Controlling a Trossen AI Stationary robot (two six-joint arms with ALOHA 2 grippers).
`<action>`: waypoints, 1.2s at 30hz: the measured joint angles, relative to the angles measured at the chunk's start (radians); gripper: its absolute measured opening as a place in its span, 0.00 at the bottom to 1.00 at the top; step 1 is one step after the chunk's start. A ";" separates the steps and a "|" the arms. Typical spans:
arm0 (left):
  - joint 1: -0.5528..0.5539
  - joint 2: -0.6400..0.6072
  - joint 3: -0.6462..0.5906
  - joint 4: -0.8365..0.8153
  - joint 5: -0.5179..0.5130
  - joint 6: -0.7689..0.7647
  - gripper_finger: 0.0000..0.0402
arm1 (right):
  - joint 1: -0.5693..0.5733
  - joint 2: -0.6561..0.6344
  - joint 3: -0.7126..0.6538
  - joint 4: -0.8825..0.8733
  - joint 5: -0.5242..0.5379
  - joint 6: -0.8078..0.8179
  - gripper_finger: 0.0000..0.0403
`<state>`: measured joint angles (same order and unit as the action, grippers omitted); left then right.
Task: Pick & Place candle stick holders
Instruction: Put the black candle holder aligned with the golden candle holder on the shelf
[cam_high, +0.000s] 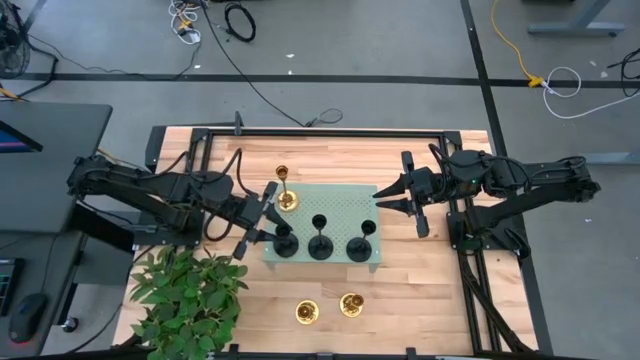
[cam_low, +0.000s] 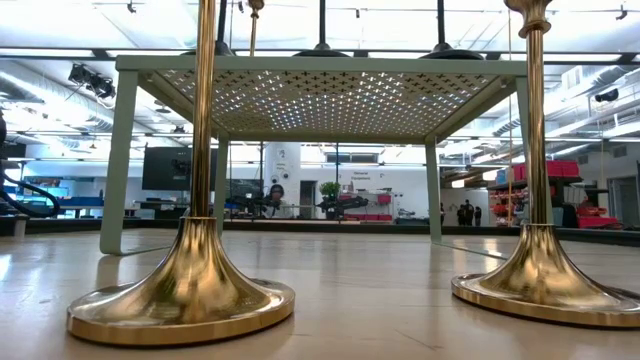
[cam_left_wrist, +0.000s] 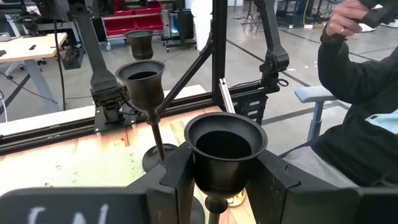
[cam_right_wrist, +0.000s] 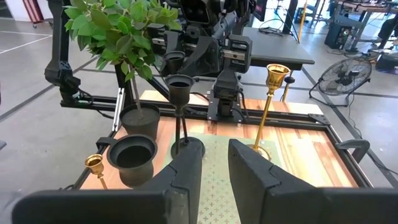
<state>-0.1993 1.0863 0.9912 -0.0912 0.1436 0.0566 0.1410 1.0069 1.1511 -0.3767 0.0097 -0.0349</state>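
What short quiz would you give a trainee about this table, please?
1. How many black candle holders stand on the green tray?
2. How are the gold candle holders split? A) one on the tray, two on the wooden table; B) all three on the tray; C) all three on the table.
3. True or false: the right gripper grips a candle holder.

Key: 1. Three, in a row along one edge. 2. A. 3. False: it is open and empty, beside the tray.
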 joint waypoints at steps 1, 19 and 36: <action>0.000 0.000 0.000 -0.004 0.000 0.000 0.32 | 0.000 0.000 0.000 0.000 0.000 0.000 0.20; 0.000 0.000 0.000 -0.043 -0.094 0.013 0.34 | 0.000 0.000 0.000 0.000 0.000 0.000 0.20; 0.000 -0.016 0.000 -0.055 -0.105 0.016 0.42 | 0.000 0.000 0.000 -0.002 0.000 0.000 0.20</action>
<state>-0.1997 1.0705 0.9909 -0.1458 0.0383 0.0727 0.1410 1.0069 1.1511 -0.3787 0.0101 -0.0353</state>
